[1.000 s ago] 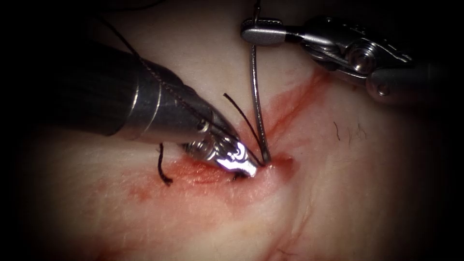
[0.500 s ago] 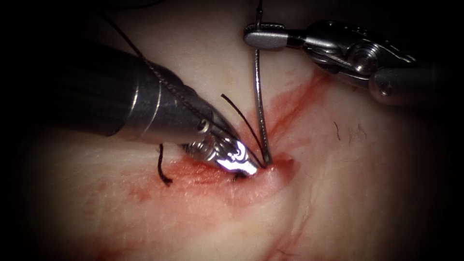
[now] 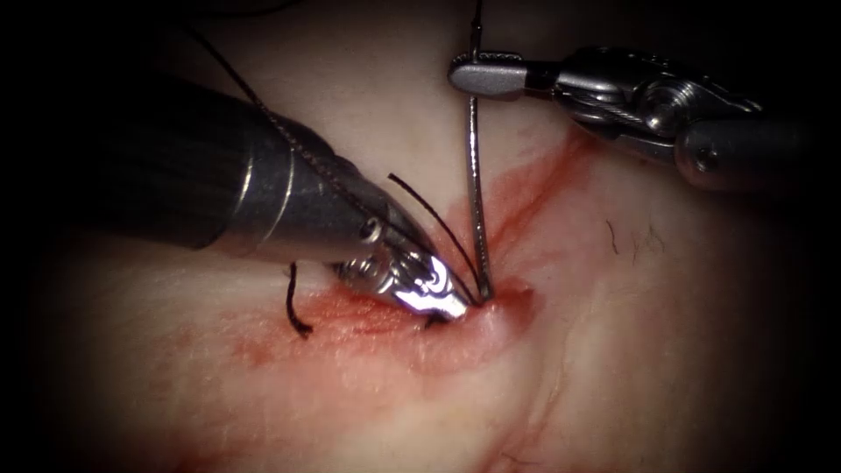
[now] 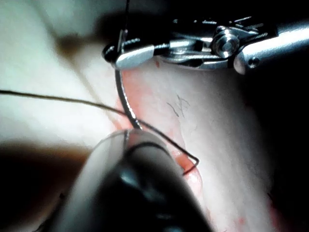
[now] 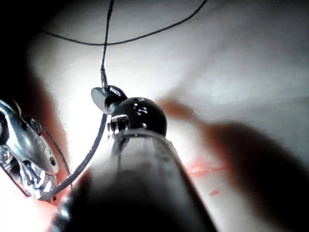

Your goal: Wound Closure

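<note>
My right tool (image 3: 477,74) reaches in from the right, jaws shut on the curved needle (image 3: 476,175) close to its tail end. The needle stands almost upright, and its point is in the tissue (image 3: 631,350) at the cut (image 3: 519,203). The tip of my left tool (image 3: 451,307) presses on the cut's left edge right beside the needle's point. Dark thread (image 3: 289,144) runs over the left shaft toward the cut. The left wrist view has the needle (image 4: 121,96) in the right tool (image 4: 128,53). In the right wrist view the needle (image 5: 91,150) curves toward the left tool (image 5: 34,174).
Red fluid (image 3: 350,320) stains the tissue along the cut and to its left. One short cut thread end (image 3: 293,307) lies on the tissue just below the left tool's shaft, and another thread tail (image 3: 425,210) rises beside the needle. Thread (image 5: 120,41) loops across the pale tissue.
The right tool has shifted a little to the right and down, tilting the needle more upright. The needle's point stays in the tissue. The left tool has hardly moved.
</note>
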Controlling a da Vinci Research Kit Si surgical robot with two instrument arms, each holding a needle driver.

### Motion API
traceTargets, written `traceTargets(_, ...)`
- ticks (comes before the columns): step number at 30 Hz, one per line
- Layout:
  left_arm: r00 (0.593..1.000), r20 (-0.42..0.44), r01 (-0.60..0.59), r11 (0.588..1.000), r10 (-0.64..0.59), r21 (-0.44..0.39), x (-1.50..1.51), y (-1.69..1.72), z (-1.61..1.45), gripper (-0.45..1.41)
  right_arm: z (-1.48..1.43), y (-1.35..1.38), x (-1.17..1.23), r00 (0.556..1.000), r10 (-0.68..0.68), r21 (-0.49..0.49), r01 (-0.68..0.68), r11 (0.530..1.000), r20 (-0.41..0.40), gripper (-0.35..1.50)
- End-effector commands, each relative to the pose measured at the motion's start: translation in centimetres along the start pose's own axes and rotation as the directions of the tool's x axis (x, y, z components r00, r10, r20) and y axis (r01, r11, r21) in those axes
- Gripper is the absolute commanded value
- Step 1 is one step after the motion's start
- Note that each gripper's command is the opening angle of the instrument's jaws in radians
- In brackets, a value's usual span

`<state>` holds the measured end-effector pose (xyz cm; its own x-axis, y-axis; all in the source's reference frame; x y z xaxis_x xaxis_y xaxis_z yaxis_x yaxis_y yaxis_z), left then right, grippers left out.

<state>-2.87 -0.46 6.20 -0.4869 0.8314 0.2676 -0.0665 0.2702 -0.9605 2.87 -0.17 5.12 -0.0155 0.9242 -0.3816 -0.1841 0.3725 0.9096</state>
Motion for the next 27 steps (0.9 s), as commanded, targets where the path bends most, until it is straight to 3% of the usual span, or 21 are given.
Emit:
traceTargets(1,1.0,0.001,-0.001,1.0,0.001,-0.001,0.05,-0.04,0.04,-0.45,0.09,0.01,0.0,1.0,0.001,-0.017,-0.001,1.0,0.01,-0.35)
traceTargets(10,1.0,0.003,-0.001,1.0,0.001,-0.001,0.05,-0.04,0.04,-0.45,0.06,-0.04,-0.15,0.996,0.084,-0.071,-0.081,0.994,0.035,-0.35)
traceTargets(27,1.0,0.008,-0.002,1.0,0.002,-0.001,0.04,-0.05,0.06,-0.45,0.02,-0.04,-0.16,0.975,0.222,-0.177,-0.223,0.959,-0.026,-0.35)
